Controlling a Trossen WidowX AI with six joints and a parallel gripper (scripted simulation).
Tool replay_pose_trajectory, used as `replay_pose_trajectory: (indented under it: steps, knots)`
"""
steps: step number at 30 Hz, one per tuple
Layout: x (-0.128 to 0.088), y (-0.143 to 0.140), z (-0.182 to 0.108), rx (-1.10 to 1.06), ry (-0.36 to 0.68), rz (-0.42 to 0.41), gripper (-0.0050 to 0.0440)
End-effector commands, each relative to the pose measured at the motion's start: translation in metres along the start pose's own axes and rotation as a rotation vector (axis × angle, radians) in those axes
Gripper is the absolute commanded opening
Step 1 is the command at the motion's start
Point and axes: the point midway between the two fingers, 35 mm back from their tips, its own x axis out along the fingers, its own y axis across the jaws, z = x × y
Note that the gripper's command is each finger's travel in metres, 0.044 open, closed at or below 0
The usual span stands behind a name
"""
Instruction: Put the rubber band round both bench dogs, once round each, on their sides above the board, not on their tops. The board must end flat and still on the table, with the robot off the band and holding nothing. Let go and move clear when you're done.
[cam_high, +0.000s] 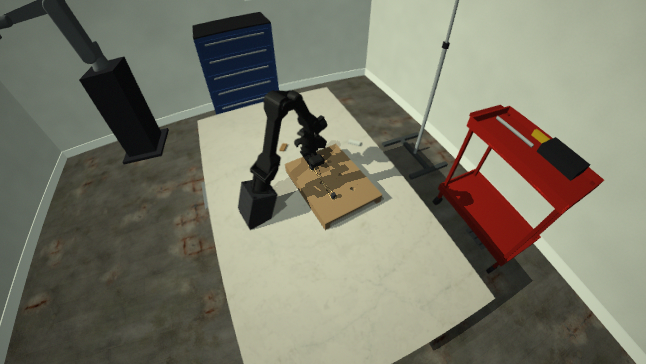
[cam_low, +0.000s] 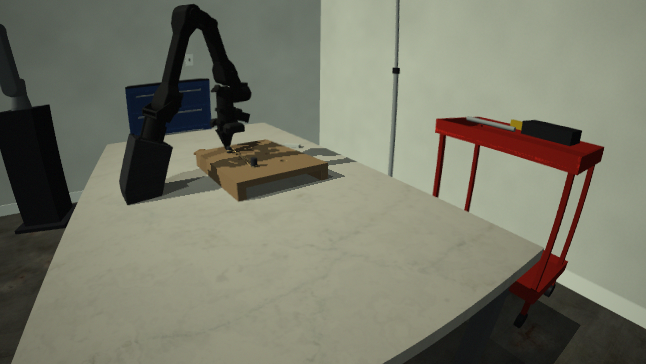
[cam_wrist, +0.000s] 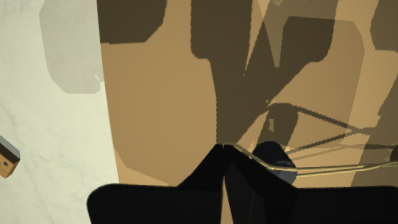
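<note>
Wrist view, left to right: pale table (cam_wrist: 45, 130); small wooden block (cam_wrist: 7, 161), cut off at the frame edge; tan board (cam_wrist: 160, 125); end effector (cam_wrist: 226, 150) pressed together, pinching the rubber band (cam_wrist: 320, 171); near bench dog (cam_wrist: 272, 157), partly hidden behind the fingers. Top view adds the far bench dog (cam_high: 333, 196), band stretched toward it; whether it loops either dog is unclear.

we see a tan board (cam_high: 350, 197) on the pale, faintly marbled table (cam_high: 320, 280), a black arm (cam_high: 272, 135) with its black claw (cam_wrist: 224, 150), a yellowish band (cam_wrist: 320, 171), a red cart (cam_high: 510, 150), a blue drawer cabinet (cam_high: 237, 60).
</note>
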Motion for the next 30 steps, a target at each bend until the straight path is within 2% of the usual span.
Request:
replay_pose_trajectory:
  steps: [1,30]
  knots:
    - [-0.0041,0.0037,0.0064,-0.002,-0.018,0.016,-0.0050]
    - [-0.0021,0.0007,0.0055,0.003,-0.018,0.007,-0.0050]
